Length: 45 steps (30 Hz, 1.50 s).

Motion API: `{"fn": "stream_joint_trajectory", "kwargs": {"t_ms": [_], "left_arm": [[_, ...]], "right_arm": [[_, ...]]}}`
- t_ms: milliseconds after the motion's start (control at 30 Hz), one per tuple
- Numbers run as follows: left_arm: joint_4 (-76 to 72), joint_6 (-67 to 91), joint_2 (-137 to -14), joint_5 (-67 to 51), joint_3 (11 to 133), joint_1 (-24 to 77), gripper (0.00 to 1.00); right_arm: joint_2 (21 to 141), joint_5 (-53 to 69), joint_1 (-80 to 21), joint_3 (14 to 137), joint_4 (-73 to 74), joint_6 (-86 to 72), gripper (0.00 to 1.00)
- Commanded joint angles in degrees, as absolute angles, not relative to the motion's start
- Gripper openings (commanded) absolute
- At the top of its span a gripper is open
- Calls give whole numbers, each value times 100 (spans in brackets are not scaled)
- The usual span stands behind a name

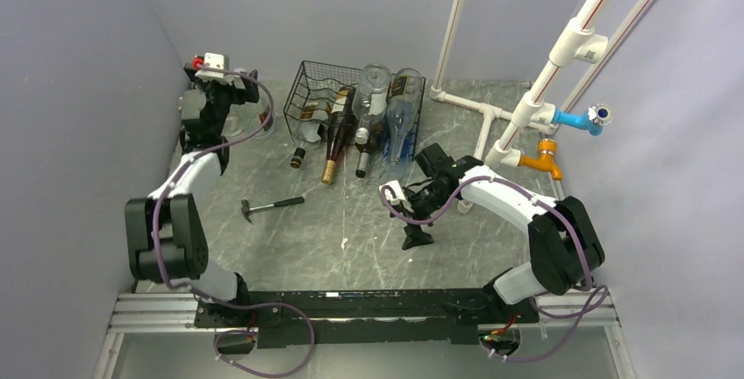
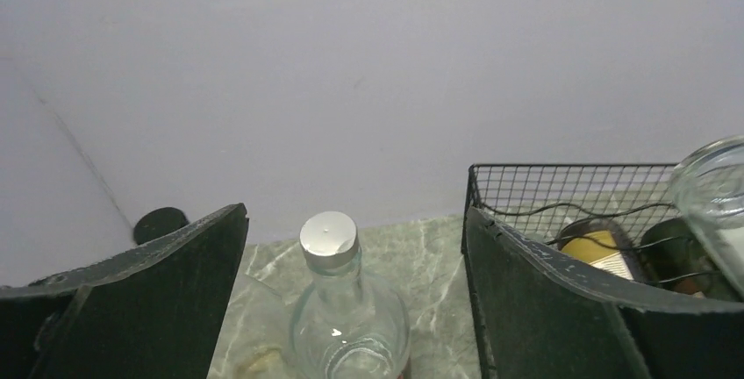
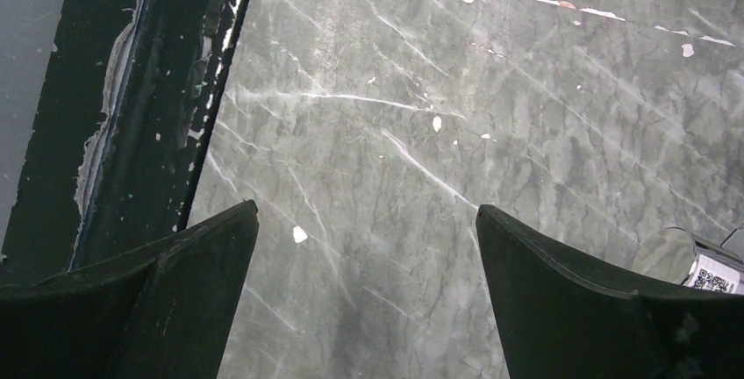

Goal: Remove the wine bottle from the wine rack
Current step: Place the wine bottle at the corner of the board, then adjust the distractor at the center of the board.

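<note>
— How are the jaws of the left gripper (image 2: 355, 210) set?
— They are spread wide and nothing is held. The wine bottle (image 2: 349, 322), of clear glass with a silver cap, is seen between the two black fingers (image 2: 149, 309), with a gap on either side.

— Where is that bottle placed?
— It is stood upright on the grey marbled table (image 1: 351, 247), just beside the left end of the wine rack (image 1: 303, 91) and outside its wire mesh.

— What is kept in the rack?
— Several other bottles (image 1: 338, 129), dark and clear, are laid in it. Their necks are pointed towards the arms, and some are carried out past the rack's near edge.

— And the right gripper (image 3: 367, 206)?
— Its jaws are likewise opened wide and nothing is gripped. Only bare table surface is seen between them. It is pointed down at the table, in front of the rack's right end and apart from it.

— Is anything else noted?
— A small hammer (image 1: 272, 206) is laid on the table in front of the rack's left end, nearer the arm bases. White pipes (image 1: 544, 89) with a blue and an orange valve are fixed at the right.
</note>
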<state>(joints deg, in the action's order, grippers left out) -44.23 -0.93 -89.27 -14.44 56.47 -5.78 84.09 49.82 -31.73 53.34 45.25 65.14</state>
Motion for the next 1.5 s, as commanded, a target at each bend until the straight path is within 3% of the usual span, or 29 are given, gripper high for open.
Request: {"fn": "stream_joint_trajectory", "kwargs": {"t_ms": [0,200,433,667,1033,1467], "left_arm": [[-4114,418,-7898,-1150,5196,-574,99],[-3186,1181,-6476,-1166,4397,-711,99],[-901,2181,-4919,-1013,4330,-851,100],[-323,2755,-3700,-1642,3883,-853,100],[310,3550,-4160,-3442,3892,-823,99],[388,3791,-5031,-3047,4329,283,100]], "right_arm": [[8204,5238,-3190,5563,4739,6769,98],[8087,5346,-3182,5565,4905,6885,98],[7832,5375,-3015,5612,5133,6884,98],[7205,5333,-2886,5361,5026,6653,98],[6091,5664,-2095,4854,5283,6640,99],[5446,5440,-835,4132,5629,6844,99]]}}
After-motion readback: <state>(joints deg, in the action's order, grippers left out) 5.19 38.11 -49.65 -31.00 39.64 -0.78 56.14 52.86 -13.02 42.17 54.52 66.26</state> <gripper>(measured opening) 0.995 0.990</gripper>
